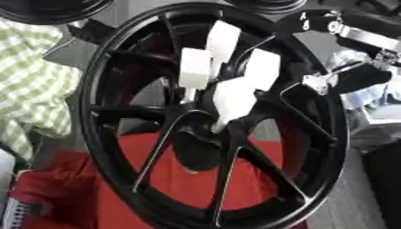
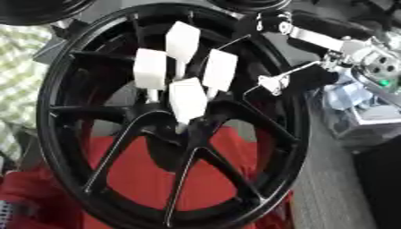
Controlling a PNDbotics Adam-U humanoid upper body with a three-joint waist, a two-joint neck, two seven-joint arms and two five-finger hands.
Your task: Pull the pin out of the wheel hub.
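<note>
Left eye view shows a black wheel hub lying roughly flat over a red cloth. Four white pins with blocky heads cluster just above the hub's centre, their long axes running down toward it, heads pointing up. At the hub's upper right rim, the right hand appears; whether its fingers are curled I cannot tell.
</note>
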